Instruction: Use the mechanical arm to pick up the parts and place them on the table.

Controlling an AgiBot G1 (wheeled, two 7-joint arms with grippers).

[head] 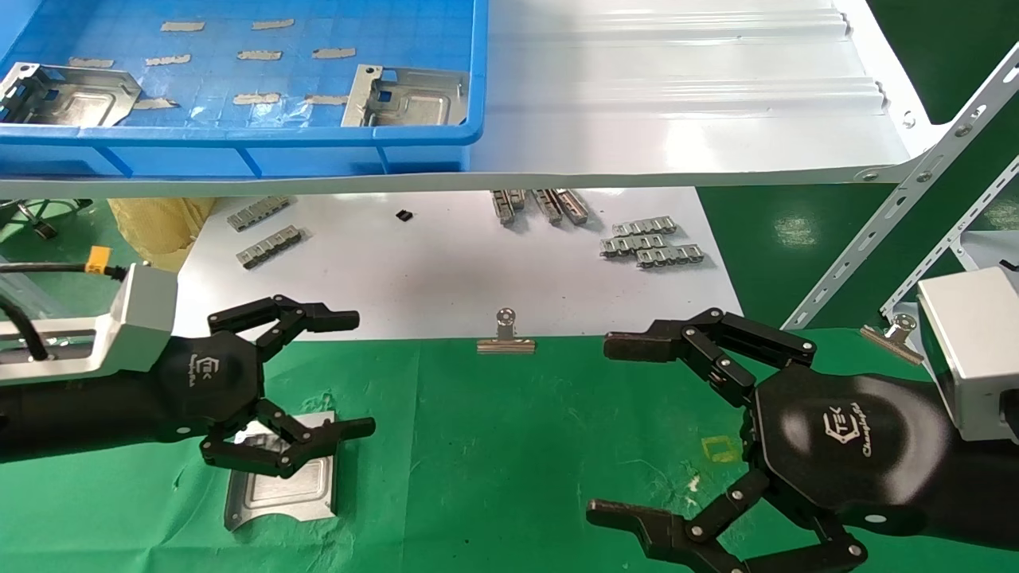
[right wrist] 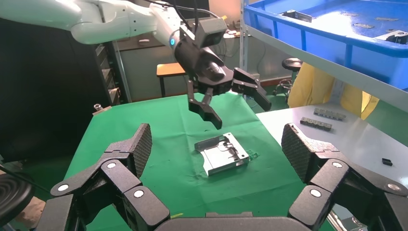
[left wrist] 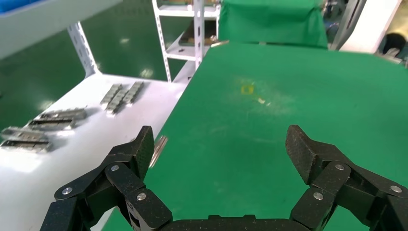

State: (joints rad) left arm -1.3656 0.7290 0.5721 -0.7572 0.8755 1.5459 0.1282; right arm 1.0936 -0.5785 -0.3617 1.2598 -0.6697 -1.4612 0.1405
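Above part (head: pixel 280 482) on table (head: pixel 493 446): left tool (head: pixel 362 374) spread, clear; right tool (head: pixel 597 430) spread.

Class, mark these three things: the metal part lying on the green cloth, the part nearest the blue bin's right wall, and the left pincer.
Part on the cloth (head: pixel 279 489): head view, its embossed middle.
Part in the blue bin (head: pixel 410 99): head view, its flat face.
Left pincer (head: pixel 354 374): head view, midway between fingertips.

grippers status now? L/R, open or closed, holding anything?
Left gripper: open, empty, above the part on the green table.
Right gripper: open, empty.
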